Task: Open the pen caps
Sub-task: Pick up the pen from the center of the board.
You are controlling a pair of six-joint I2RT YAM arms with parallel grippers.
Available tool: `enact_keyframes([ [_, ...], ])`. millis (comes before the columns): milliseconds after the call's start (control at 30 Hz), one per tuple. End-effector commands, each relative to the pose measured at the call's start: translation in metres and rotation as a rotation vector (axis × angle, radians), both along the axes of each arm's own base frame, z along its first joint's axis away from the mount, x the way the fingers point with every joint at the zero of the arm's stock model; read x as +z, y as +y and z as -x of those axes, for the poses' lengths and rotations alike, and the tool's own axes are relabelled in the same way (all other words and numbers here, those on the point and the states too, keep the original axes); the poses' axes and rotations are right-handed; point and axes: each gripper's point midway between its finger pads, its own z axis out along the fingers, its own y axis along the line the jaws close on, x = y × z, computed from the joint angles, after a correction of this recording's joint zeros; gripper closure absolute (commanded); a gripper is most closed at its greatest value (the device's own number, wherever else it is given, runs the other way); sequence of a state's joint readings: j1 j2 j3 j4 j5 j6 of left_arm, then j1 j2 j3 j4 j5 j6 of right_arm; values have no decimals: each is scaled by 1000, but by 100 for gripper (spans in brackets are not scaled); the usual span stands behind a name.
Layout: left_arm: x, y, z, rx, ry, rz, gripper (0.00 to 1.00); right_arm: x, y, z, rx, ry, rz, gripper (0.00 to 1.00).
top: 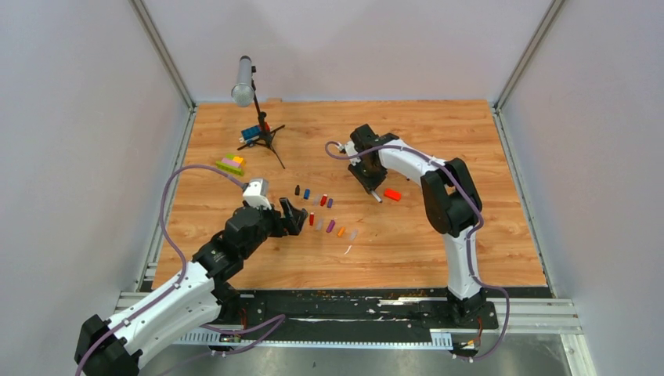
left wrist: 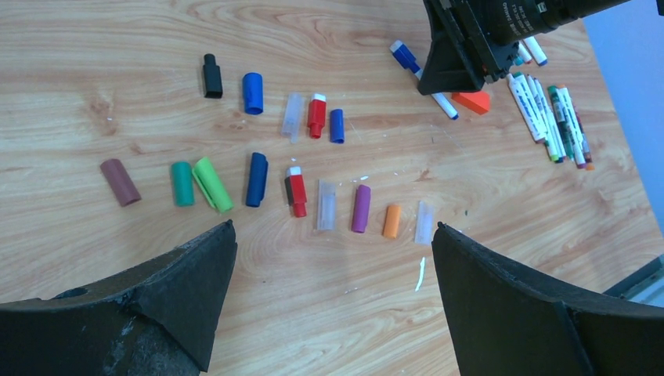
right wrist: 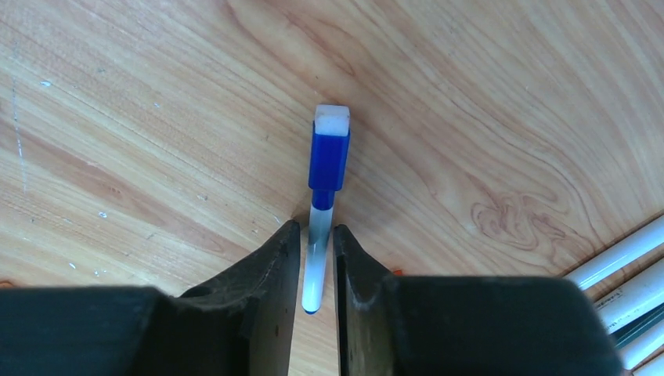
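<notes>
One capped pen point(right wrist: 316, 235): laid flat at centre of the right wrist view, blue cap point(right wrist: 329, 153) left clear of the jaws, probably so it can be pulled.
Right gripper point(right wrist: 317, 229): set narrowly round the pen; clamped or released cannot be told; wrist pointed down.
Loose caps point(left wrist: 361, 208): lined in two rows mid-frame, left wrist view.
Left gripper point(left wrist: 333, 229): spread wide, empty, hovered above the rows.

Coloured caps point(left wrist: 361, 208) in rows, pens point(left wrist: 531, 110) clustered apart
</notes>
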State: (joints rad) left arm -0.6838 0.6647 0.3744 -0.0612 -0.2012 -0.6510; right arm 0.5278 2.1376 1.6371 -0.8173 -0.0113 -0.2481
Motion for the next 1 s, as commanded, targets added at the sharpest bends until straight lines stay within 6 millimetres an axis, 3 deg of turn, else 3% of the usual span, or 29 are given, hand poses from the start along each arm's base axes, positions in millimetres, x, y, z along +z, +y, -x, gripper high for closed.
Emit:
enact_keyframes([
  [0,5,-6,-2,-5,-9,59,0,-21,-18,24,-1,96,106,79],
  [200,9,-20,-2,-43,-7,138,0,-23,-8,31,18,134,54,100],
  [500,18,-58,-1,-140,22,373,0,32,11,33,93,48,-152,100],
  [833,38,-102,-19,-218,67,606,0,81,29,69,243,30,-444,100],
  [967,44,-119,-32,-228,94,701,0,90,34,87,299,40,-538,100],
])
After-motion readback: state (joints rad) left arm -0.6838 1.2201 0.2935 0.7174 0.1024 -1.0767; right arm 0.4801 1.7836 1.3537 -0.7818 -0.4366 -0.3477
